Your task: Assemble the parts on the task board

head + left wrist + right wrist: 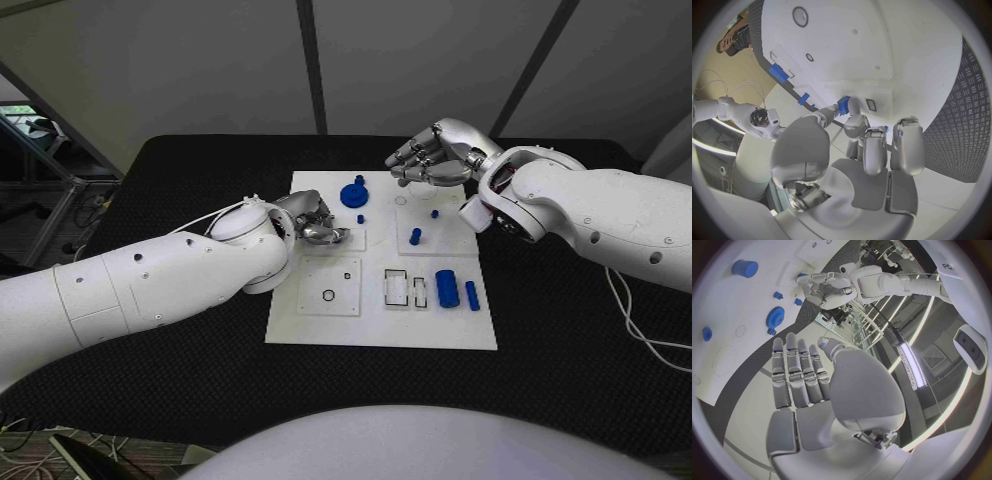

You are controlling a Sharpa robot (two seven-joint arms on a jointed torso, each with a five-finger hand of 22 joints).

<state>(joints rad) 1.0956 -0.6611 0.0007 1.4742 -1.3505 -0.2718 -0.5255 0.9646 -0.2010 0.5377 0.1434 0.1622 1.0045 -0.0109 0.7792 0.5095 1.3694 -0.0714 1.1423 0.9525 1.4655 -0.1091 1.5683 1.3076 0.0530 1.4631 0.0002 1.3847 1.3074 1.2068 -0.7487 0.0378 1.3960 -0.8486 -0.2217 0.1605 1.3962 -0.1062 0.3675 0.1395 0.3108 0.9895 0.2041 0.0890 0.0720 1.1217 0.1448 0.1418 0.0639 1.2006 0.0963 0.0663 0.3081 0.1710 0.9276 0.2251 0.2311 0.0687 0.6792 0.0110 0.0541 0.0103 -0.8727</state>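
The white task board (382, 330) lies in the middle of the black table. My left hand (320, 228) hovers over its left middle. In the left wrist view the left hand (867, 150) pinches a small blue part (843, 105) between thumb and a finger, close above the board (848, 45). My right hand (440, 155) hangs above the board's far edge, and in the right wrist view the right hand (801, 385) has straight fingers side by side and holds nothing. A blue gear (355, 195) sits near the far edge, with a blue peg (415, 236) standing right of centre.
A blue cylinder (447, 288) and a blue bar (472, 295) lie on the board's right side, next to rectangular slots (395, 287). A plate with a ring mark (330, 287) lies at the near left. Black table (577, 340) surrounds the board.
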